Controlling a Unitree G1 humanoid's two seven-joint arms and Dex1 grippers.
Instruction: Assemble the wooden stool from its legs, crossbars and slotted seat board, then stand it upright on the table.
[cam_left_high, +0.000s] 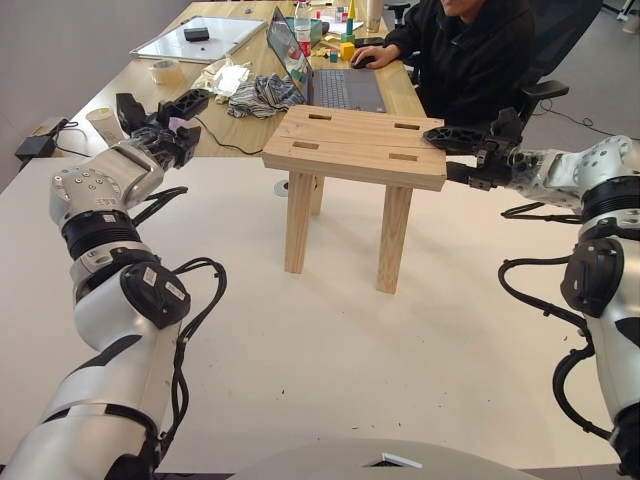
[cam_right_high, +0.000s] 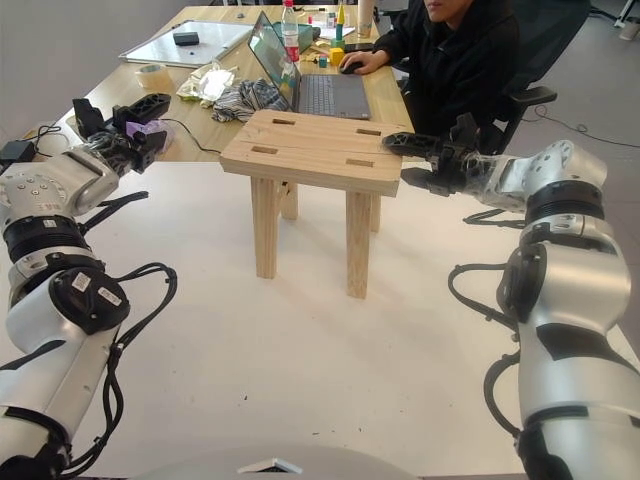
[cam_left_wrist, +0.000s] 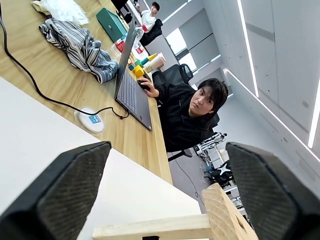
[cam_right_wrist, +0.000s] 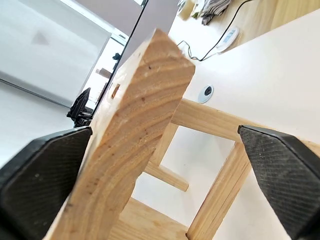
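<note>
The wooden stool (cam_left_high: 355, 148) stands upright on the white table (cam_left_high: 330, 380), its slotted seat board on top and its legs (cam_left_high: 298, 222) below. My right gripper (cam_left_high: 447, 153) is open at the seat's right end. In the right wrist view its pads (cam_right_wrist: 42, 170) stand wide on either side of the board's end grain (cam_right_wrist: 135, 135) without touching it. My left gripper (cam_left_high: 160, 112) is open and holds nothing, well to the left of the stool. In the left wrist view a corner of the seat (cam_left_wrist: 215, 220) shows beyond its fingers (cam_left_wrist: 55, 195).
Behind the white table is a wooden desk (cam_left_high: 240, 130) with a laptop (cam_left_high: 320, 75), a striped cloth (cam_left_high: 262, 95), a tape roll (cam_left_high: 165, 70), a black cable (cam_left_high: 225, 140) and small coloured blocks. A person sits at the laptop. The table in front of the stool is bare.
</note>
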